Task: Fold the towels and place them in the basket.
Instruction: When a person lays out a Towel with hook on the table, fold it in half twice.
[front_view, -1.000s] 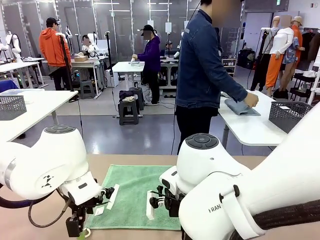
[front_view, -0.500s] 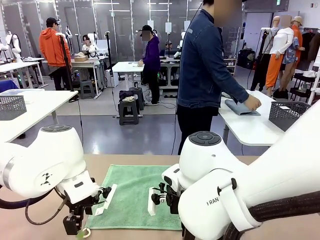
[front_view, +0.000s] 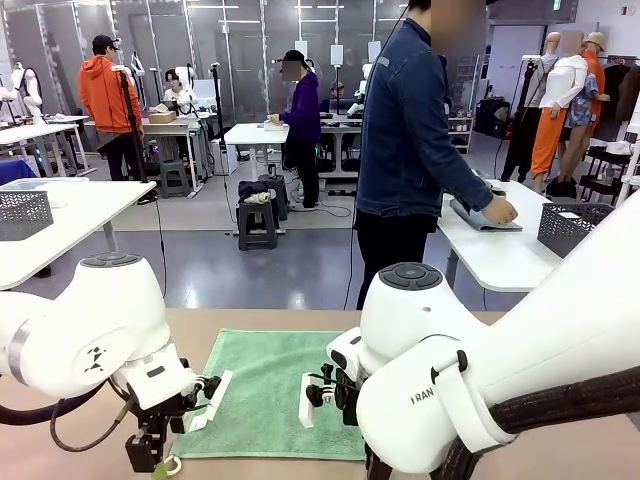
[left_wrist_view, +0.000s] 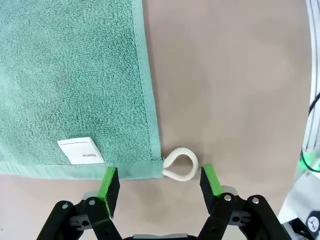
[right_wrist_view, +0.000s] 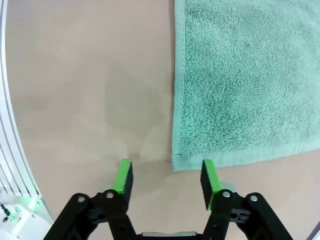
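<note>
Mint-green terry towel, flat; white label near hem

Towel on table — left claw, right claw over its near corners.

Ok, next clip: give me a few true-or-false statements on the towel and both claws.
The green towel lies flat and unfolded on the table. True.
The left claw is shut on the towel's corner. False: its jaws stand open either side of the corner and the white loop.
A white label sits near the towel's hem. True.
The right claw holds a corner lifted. False: it is open, and the corner between its jaws lies flat.
</note>
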